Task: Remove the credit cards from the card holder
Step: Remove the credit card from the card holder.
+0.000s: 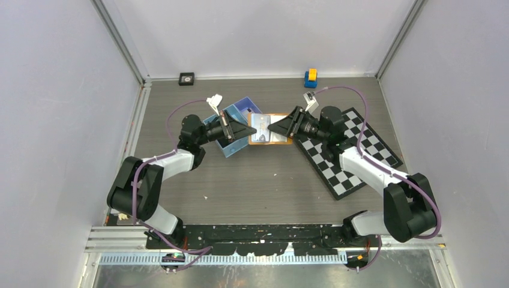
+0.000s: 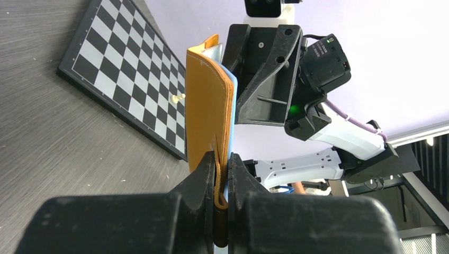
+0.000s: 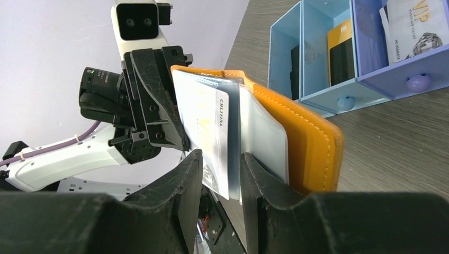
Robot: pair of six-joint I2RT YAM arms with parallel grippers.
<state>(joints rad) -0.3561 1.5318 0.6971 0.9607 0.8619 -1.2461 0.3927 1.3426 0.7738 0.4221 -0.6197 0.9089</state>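
The orange card holder (image 1: pixel 277 139) hangs open above the table between both arms. My left gripper (image 2: pixel 223 172) is shut on its folded orange edge (image 2: pixel 207 106), holding it roughly level. Pale credit cards (image 3: pixel 207 119) in clear sleeves stick out of the holder's orange cover (image 3: pixel 313 143). My right gripper (image 3: pixel 221 165) is open, its fingers either side of the free edge of the cards. The left finger (image 3: pixel 186 177) stands clear of them and the right finger (image 3: pixel 253 180) lies close against a sleeve. From above, the right gripper (image 1: pixel 271 127) meets the left gripper (image 1: pixel 252 132) over the holder.
A blue three-compartment tray (image 1: pixel 239 111) stands behind the left gripper, with cards in its compartments (image 3: pixel 339 53). A chessboard (image 1: pixel 351 153) lies on the right under the right arm. A yellow and blue block (image 1: pixel 310 77) and a small black object (image 1: pixel 186 78) sit by the back wall.
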